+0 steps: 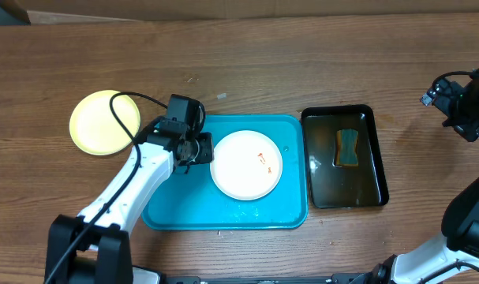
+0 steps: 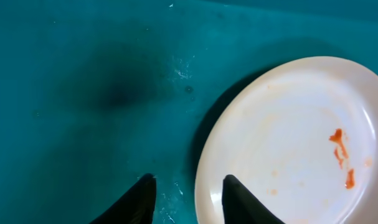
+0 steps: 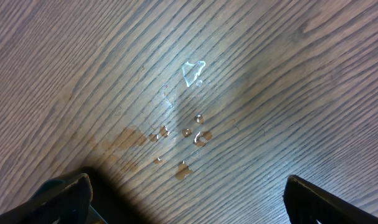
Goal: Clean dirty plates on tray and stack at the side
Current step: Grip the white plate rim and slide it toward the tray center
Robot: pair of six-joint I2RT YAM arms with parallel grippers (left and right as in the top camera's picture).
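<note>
Nearest the counter's [image 1: 247, 71] front edge, about midway along it, lies the large flat teal-blue plastic tray [image 1: 223, 213] with rounded corners and a raised rim. On it, toward its far right part, sits a round shallow white plate [image 1: 246, 164], flat and upright, with small orange-red smears [image 1: 263, 160] right of its centre. The tray floor beside the plate shows a few wet spots.

The left hand [image 1: 193, 150] hangs over the tray's far left part, just beside the plate's left rim. In the left wrist view its two dark fingers [image 2: 142, 199] stand narrowly parted – one above bare teal plastic, the other above the plate's edge – so that the rim runs between them. They grip nothing, and neither tip touches the plate.

Just right of the teal tray, close beside it but apart, lies a smaller black rectangular tray [image 1: 346, 197] with a glossy, wet-looking floor. A yellow-and-green sponge [image 1: 348, 147] rests in its far half.

Farther back and toward the counter's left edge, a round pale yellow-green plate [image 1: 105, 122] lies flat on the bare wood, well apart from the white one and off the tray. The left arm's black cable crosses over its right side.

At the counter's right edge the right hand [image 3: 195, 196] hovers over bare wood – spread wide, with nothing between the fingers. Below it a cluster of small water drops [image 3: 189, 134] glints on the grain.
</note>
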